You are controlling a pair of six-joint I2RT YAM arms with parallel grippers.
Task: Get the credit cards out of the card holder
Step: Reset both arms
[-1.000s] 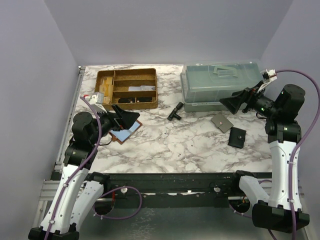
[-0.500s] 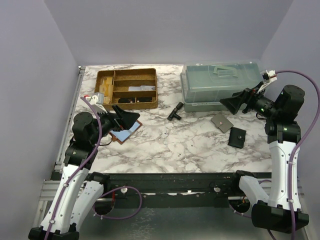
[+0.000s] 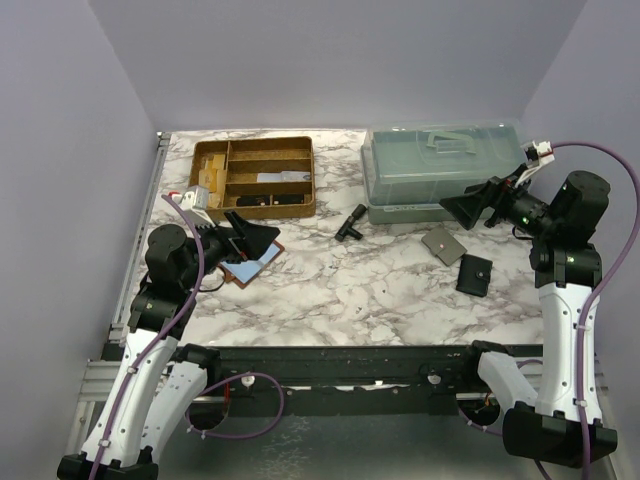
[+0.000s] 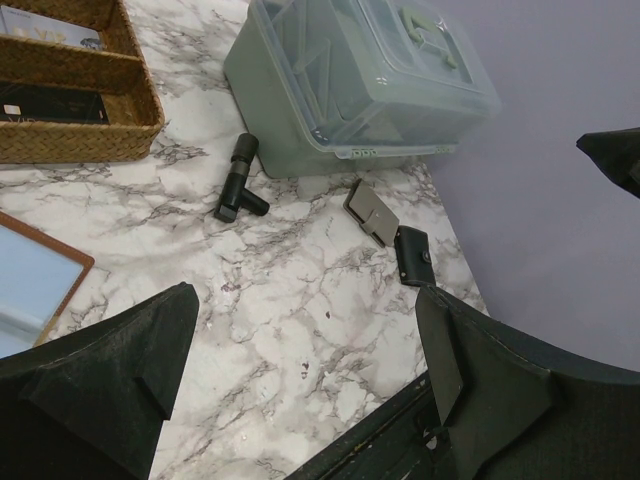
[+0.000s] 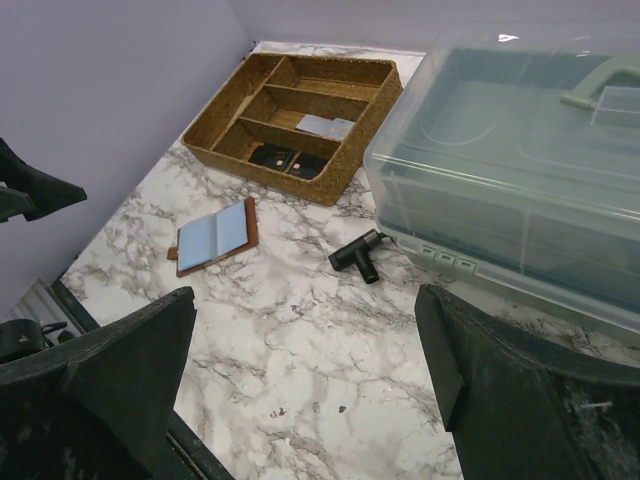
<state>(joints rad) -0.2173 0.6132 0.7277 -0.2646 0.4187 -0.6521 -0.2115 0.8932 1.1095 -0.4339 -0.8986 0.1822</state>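
Observation:
The card holder (image 3: 252, 268) lies open on the marble table at the left. It is reddish-brown with light blue card faces showing inside, and it also shows in the right wrist view (image 5: 215, 236) and at the left edge of the left wrist view (image 4: 30, 285). I cannot tell single credit cards apart in it. My left gripper (image 3: 255, 230) hangs open and empty high above the table. Its jaws stand wide apart in the left wrist view (image 4: 305, 300). My right gripper (image 3: 456, 206) is open and empty, raised in front of the plastic box, also wide in the right wrist view (image 5: 305, 295).
A gold-brown divided tray (image 3: 255, 178) stands at the back left, with black items and a card-like piece in it. A clear lidded plastic box (image 3: 440, 165) is at the back right. A black T-shaped piece (image 3: 350, 222) lies between, and a grey square piece (image 3: 443, 245) and a black pouch (image 3: 474, 273) lie at the right, in front of the box.

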